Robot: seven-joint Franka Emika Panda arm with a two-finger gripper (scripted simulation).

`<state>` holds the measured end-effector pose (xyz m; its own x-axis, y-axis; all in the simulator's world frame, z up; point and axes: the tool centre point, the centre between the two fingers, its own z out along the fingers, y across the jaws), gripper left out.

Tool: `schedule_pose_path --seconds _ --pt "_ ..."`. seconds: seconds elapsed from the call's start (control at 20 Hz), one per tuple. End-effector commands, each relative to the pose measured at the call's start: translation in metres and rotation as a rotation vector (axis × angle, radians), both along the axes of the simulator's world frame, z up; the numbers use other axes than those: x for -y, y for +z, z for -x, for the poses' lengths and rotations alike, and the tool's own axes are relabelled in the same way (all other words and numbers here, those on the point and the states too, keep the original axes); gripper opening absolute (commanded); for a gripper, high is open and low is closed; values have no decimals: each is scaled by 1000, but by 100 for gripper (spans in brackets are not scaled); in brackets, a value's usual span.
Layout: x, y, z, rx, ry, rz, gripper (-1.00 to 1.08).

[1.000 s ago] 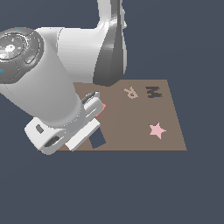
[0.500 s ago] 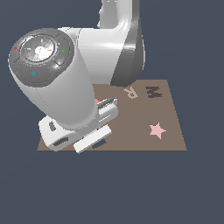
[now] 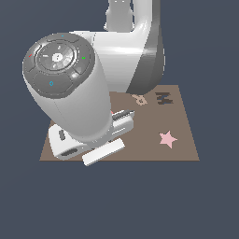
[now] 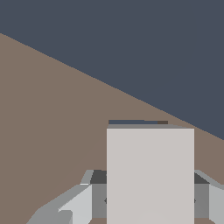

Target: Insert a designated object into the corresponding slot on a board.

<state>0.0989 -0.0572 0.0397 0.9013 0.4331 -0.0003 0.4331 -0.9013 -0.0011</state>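
Observation:
In the wrist view the light grey designated object [image 4: 150, 175] stands upright between my gripper [image 4: 150, 199] fingers [image 4: 78, 199], which are shut on its two sides. Just past the tile's far edge shows a thin dark strip of the slot [image 4: 131, 122], low against the brown board [image 4: 52, 109]. In the exterior view the white hand [image 3: 93, 144] hangs low over the board's [image 3: 182, 149] corner at the exterior view's left. It hides the fingers, the tile and the slot there.
A pink star [image 3: 168, 139] lies toward the exterior view's right on the board. A dark M [image 3: 163, 98] and a tan R [image 3: 139, 99] sit near the far edge. The bulky arm [image 3: 70, 93] covers much of the board.
The arm has turned and the hand has dropped lower over the board. The dark slot that showed beside the hand a second ago is now covered in the exterior view.

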Motion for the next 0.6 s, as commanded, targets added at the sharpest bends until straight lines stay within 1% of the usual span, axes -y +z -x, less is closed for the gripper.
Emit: schedule_pose_path --seconds 0.0,0.4,0.55 --pt "-1 1 -1 1 -14 0 -100" --pt "-1 0 -1 0 -14 0 -100" --pt "-1 -8 -2 0 -14 0 -100"
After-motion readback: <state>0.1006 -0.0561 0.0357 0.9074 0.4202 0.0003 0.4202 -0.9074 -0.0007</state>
